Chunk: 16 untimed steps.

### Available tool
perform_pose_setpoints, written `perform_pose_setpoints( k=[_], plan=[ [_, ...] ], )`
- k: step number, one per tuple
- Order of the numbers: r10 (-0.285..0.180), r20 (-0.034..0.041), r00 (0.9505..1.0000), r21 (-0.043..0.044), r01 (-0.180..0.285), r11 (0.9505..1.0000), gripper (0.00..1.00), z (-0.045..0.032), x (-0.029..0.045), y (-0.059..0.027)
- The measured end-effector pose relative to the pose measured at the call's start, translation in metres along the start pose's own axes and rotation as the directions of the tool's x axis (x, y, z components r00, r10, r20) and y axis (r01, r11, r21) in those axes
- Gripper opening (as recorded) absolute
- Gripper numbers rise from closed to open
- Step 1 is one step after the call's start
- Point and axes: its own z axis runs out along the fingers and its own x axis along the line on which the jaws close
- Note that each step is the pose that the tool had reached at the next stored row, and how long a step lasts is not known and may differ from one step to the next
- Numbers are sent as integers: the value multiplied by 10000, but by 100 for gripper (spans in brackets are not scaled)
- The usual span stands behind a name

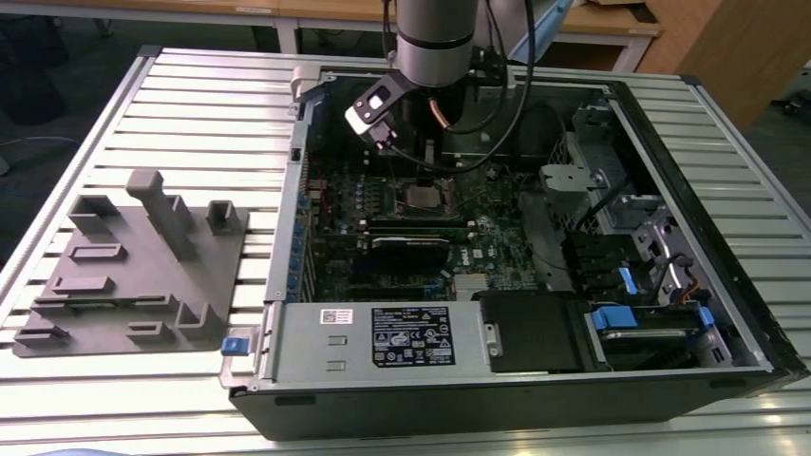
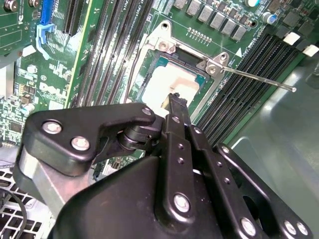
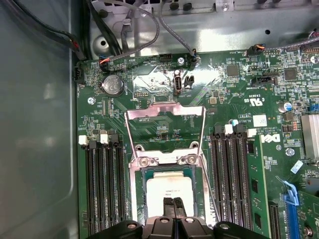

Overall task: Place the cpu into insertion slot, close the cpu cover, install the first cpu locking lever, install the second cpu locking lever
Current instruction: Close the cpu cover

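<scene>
Evidently the tool [image 3: 174, 208], pinched shut and empty, hovers over the chip [image 3: 158, 191] seated in its socket [image 3: 144, 196]; the cover [image 3: 164, 110] stands open for access.

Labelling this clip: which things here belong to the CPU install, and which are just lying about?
In the job: cpu, insertion slot, cpu cover, locking lever, gripper.
Lying about: grey fixture block, power supply, coin battery, memory slots.
</scene>
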Motion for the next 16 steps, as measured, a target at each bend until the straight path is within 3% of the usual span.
perform_pose_setpoints(
  k=[16],
  plan=[
    [0,1,10000,0,0,10000,11,-26,0,2]
  ],
)
